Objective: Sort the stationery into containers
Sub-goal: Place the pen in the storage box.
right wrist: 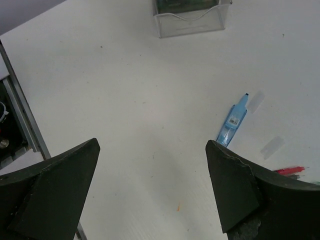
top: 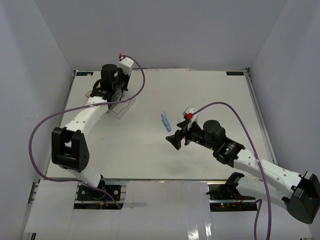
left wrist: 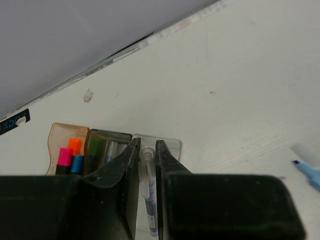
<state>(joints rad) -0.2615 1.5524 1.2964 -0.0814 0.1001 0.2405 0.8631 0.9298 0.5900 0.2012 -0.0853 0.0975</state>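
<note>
While the left arm lowers a pen into the tray, the right waits open beside a loose marker

At ten o'clock on the table (top: pixel 215 100), the left gripper (left wrist: pixel 147 146) is pinched almost closed on a thin pen (left wrist: pixel 149 200), held upright over the clear compartment (left wrist: pixel 170 145) of the organiser tray (top: pixel 121 109). The amber compartment (left wrist: pixel 57 132) holds pink, orange and blue caps. Near the centre a pastel blue marker (right wrist: pixel 231 122) lies flat, untouched. Just toward five o'clock from it, the right gripper (right wrist: pixel 151 150) hangs with jaws spread wide, holding nothing. The step in hand looks like depositing the pen; next the left must release and lift straight up, then the right must come down astride the marker
</note>
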